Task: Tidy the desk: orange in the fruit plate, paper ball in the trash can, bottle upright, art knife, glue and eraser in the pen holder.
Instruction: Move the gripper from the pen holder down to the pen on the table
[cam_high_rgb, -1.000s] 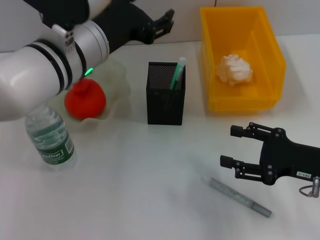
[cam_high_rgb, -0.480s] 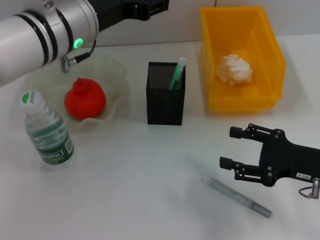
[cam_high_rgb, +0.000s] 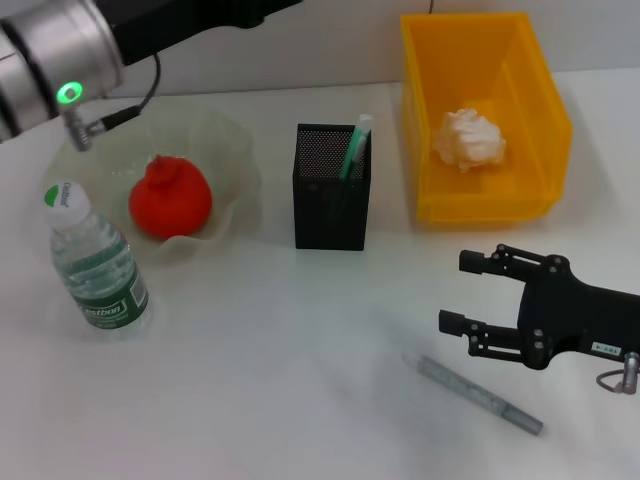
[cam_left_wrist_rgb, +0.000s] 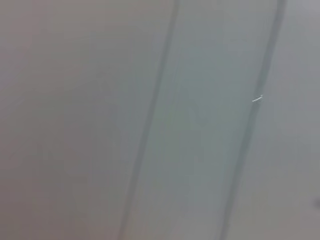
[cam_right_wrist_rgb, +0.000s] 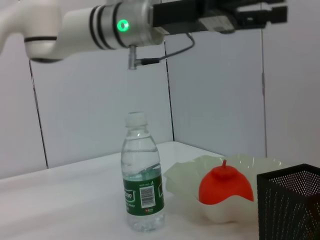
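- Right gripper (cam_high_rgb: 478, 294): fingers spread wide, empty, hovering low over the table just beside the grey art knife (cam_high_rgb: 472, 392), which lies flat and apart from them
- Judged step: picking up that knife. You want the fingers astride the shaft, square across its length, near mid-body, then a straight lift toward the pen holder (cam_high_rgb: 332, 187)
- Left gripper (cam_right_wrist_rgb: 260, 12): raised high, well above the table at the far left; fingers cannot be told, so don't count on it
- Placed already, by the look: orange (cam_high_rgb: 169, 198) in the fruit plate (cam_high_rgb: 235, 160), paper ball (cam_high_rgb: 468, 139) in the trash can (cam_high_rgb: 480, 55), bottle (cam_high_rgb: 96, 262) upright beside the plate
- Against a second ago: left arm has lifted up and away, uncovering bottle and plate; right gripper and knife unchanged
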